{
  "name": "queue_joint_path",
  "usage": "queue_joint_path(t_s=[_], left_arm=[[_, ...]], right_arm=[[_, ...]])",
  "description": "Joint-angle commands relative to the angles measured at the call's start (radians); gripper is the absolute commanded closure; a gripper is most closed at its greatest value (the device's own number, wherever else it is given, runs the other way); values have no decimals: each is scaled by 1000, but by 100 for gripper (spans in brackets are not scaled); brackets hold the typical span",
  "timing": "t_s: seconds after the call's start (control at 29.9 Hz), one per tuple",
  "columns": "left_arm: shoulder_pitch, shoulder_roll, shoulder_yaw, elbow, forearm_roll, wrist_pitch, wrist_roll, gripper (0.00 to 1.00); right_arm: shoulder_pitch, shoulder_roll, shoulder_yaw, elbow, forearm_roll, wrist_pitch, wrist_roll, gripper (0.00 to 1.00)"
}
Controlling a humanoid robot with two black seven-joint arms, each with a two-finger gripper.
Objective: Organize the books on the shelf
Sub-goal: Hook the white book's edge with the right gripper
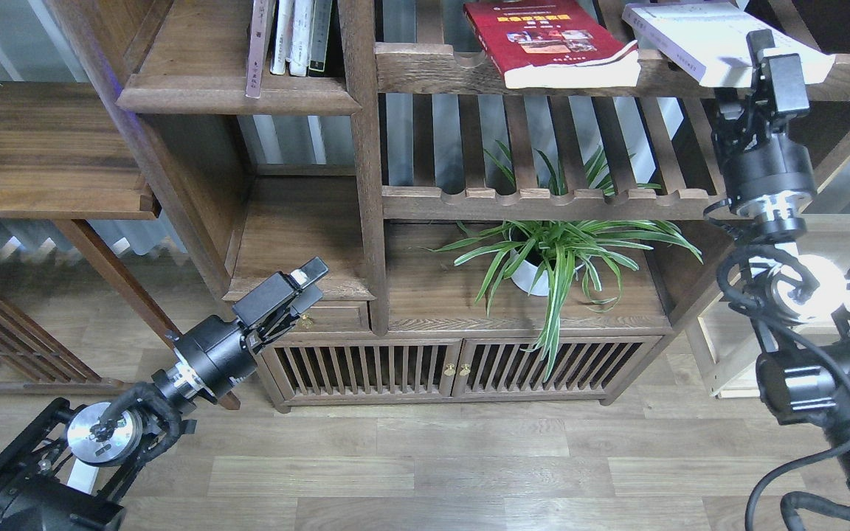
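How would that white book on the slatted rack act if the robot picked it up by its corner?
The white book is a thick paperback, so it would probably sag or fan open when held at one corner. It overhangs the slatted rack, so a push might tip it off. The right gripper is at its edge; its jaws are hard to make out.

Right gripper [770,63] raised at white book [705,37] on slatted rack [543,200]; red book [543,40] alongside; left gripper [305,284] low, fingers together
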Motion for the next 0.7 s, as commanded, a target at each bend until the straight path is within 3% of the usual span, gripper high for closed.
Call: queue_joint_path(t_s=[0.0,0.67], left_arm=[[1,1,1,-3,-1,0,0,1],[8,21,-13,0,-3,0,0,1]], right_arm=[[1,-16,2,-1,8,-2,0,4],[57,-29,-15,-12,30,-128,-20,9]])
